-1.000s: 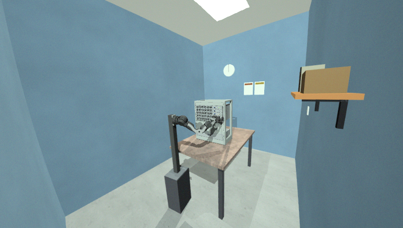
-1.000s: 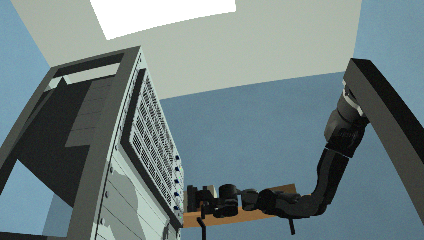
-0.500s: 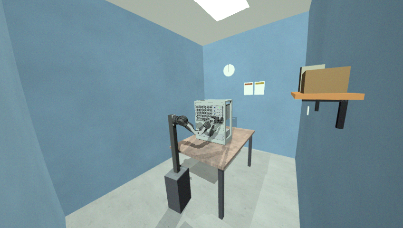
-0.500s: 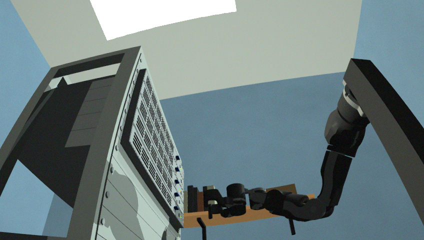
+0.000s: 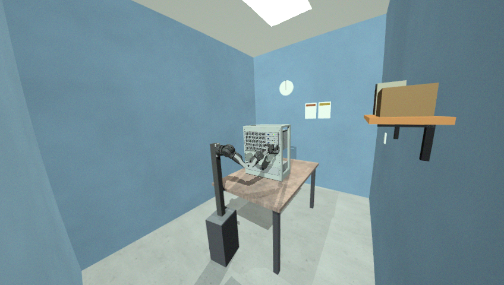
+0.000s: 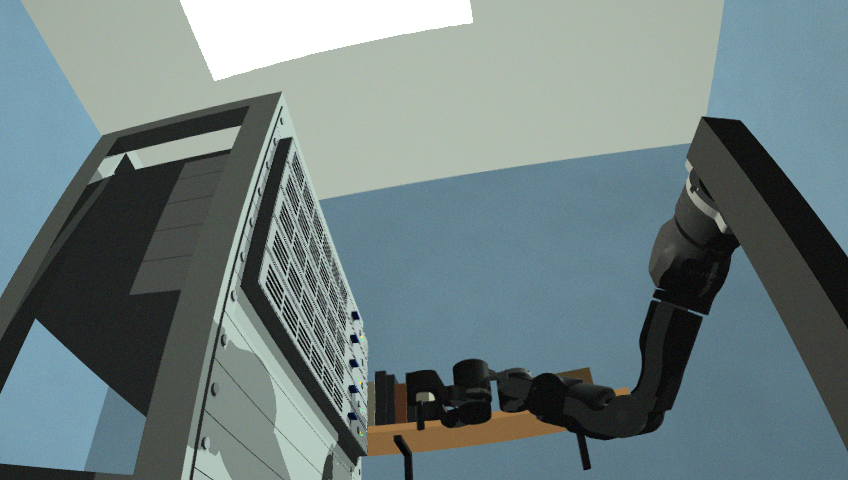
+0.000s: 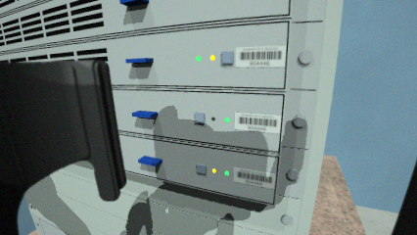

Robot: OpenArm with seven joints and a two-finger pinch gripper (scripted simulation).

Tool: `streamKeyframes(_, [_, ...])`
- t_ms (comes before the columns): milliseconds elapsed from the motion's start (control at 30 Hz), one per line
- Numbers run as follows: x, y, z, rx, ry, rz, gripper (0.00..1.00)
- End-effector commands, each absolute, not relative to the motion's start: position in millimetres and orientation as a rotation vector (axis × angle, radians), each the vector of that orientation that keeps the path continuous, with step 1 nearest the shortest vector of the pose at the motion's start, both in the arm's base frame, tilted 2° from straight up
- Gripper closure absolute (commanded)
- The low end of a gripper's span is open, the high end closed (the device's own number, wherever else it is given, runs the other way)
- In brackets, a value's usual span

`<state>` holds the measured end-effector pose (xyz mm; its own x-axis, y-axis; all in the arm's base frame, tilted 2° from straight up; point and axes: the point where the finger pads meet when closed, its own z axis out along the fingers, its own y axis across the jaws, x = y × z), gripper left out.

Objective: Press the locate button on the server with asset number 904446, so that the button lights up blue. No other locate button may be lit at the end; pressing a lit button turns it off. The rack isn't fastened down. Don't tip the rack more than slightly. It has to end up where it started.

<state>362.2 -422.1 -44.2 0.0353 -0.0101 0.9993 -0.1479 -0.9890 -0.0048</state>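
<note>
The grey server rack (image 5: 267, 126) (image 6: 196, 333) (image 7: 313, 98) stands on the wooden table (image 5: 268, 192). In the wrist view three server fronts show. The upper one bears a barcode label reading 904446 (image 7: 259, 56), with a square grey locate button (image 7: 226, 58) beside its green and yellow lights; the button is unlit. The buttons of the two servers below (image 7: 199, 117) (image 7: 200, 169) are grey too. My gripper (image 5: 272, 148) (image 6: 416, 397) (image 7: 231, 144) is open and empty, close in front of the rack's lower right part, below the 904446 button and not touching the front.
Blue handles (image 7: 139, 61) stick out from the server fronts, left of the lights. The rack stands near the table's back right; the table's edge (image 7: 338, 196) shows right of it. The arm's post (image 5: 217, 176) stands at the table's left. A wall shelf (image 5: 410, 120) hangs far right.
</note>
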Motion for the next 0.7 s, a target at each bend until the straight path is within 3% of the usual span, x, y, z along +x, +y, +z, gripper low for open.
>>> streamKeyframes(0, [362.6,-420.8,-41.1,2.195,-0.166,2.107,0.40])
streamKeyframes(667, [363.6,-421.1,-14.3,2.195,-0.166,2.107,0.40])
